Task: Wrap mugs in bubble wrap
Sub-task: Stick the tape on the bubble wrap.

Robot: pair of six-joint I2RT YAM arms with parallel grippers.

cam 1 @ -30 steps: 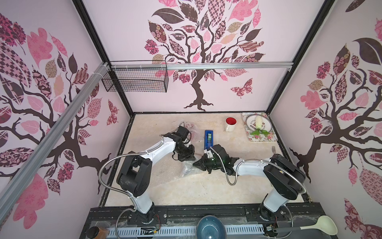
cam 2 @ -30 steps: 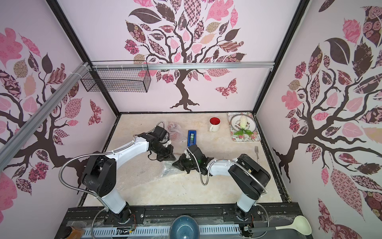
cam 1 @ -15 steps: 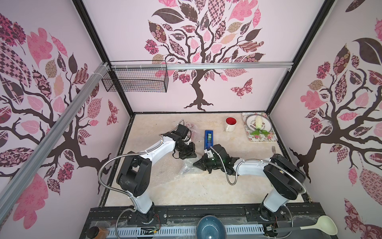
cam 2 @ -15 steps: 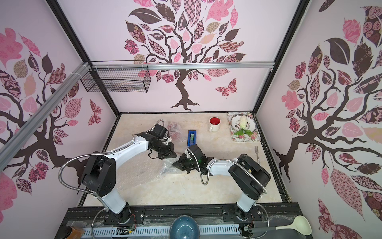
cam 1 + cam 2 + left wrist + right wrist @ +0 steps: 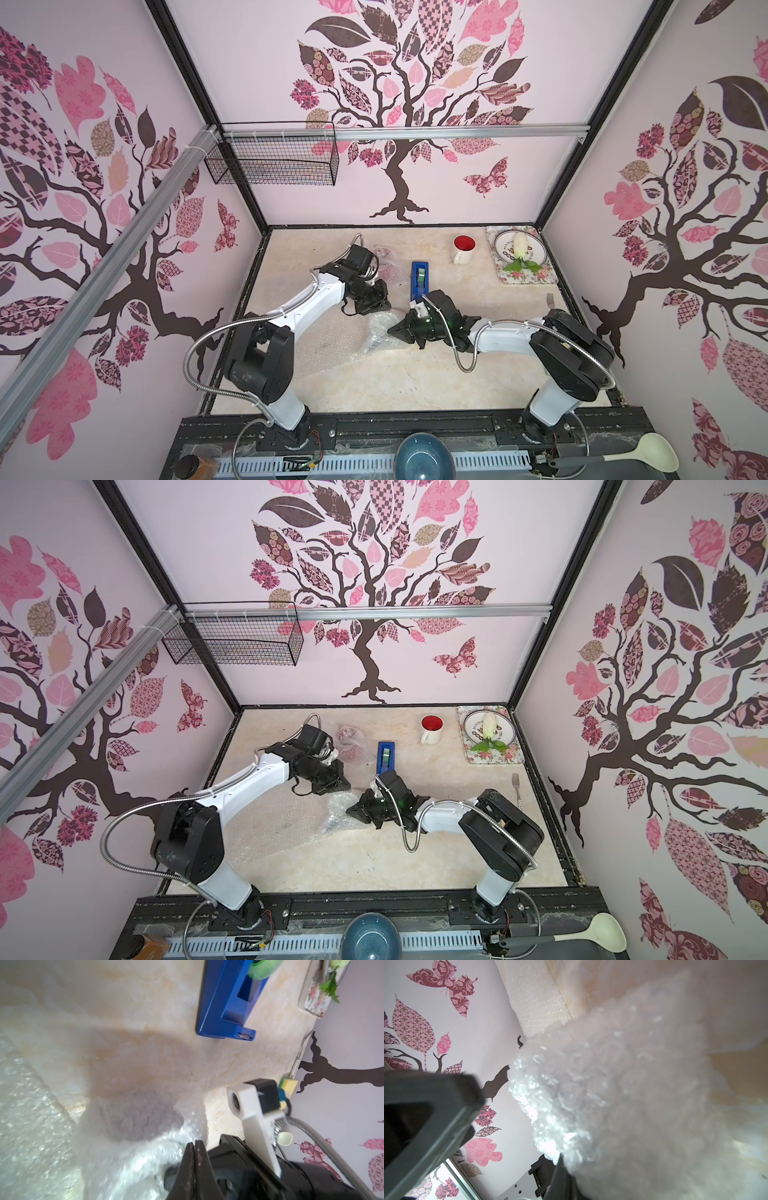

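A lavender mug (image 5: pixel 141 1118) lies on the table, bundled in crumpled bubble wrap (image 5: pixel 378 332). My right gripper (image 5: pixel 392 330) is shut on the bundle's edge. In the right wrist view the wrap (image 5: pixel 612 1084) fills much of the picture and hides all but one finger (image 5: pixel 560 1169). My left gripper (image 5: pixel 384 307) is shut with nothing between its tips (image 5: pixel 195 1142), just behind the bundle. A flat bubble wrap sheet (image 5: pixel 316 349) lies to the left. A reddish wrapped bundle (image 5: pixel 384 259) sits further back. The white mug with red inside (image 5: pixel 463 248) stands bare at the back right.
A blue tape dispenser (image 5: pixel 419 280) lies just behind both grippers. A floral tray (image 5: pixel 536 278) with a plate sits in the back right corner, with a fork (image 5: pixel 550 299) near the right wall. A blue bowl (image 5: pixel 424 457) and a ladle (image 5: pixel 652 451) rest on the front rail.
The left gripper has edged slightly toward the back. The right gripper and the wrapped bundle have kept their place.
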